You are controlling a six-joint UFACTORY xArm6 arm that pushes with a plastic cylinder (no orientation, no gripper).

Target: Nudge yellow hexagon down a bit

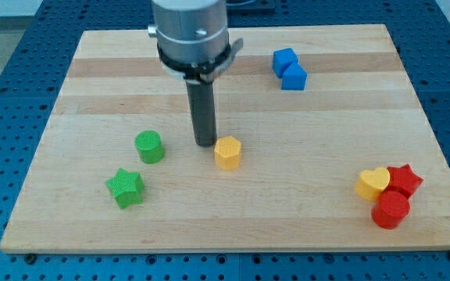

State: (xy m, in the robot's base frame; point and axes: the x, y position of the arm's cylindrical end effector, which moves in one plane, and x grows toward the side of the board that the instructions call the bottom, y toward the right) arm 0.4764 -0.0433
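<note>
The yellow hexagon (227,152) lies near the middle of the wooden board (92,94). My tip (205,144) is at the lower end of the dark rod. It stands just to the view's left of the yellow hexagon and slightly above it, close to its upper left edge. I cannot tell whether they touch.
A green cylinder (149,147) and a green star (125,187) lie to the view's left of the tip. Two blue blocks sit at the upper right. A yellow heart (373,183), a red star (404,179) and a red cylinder (390,209) cluster at the lower right.
</note>
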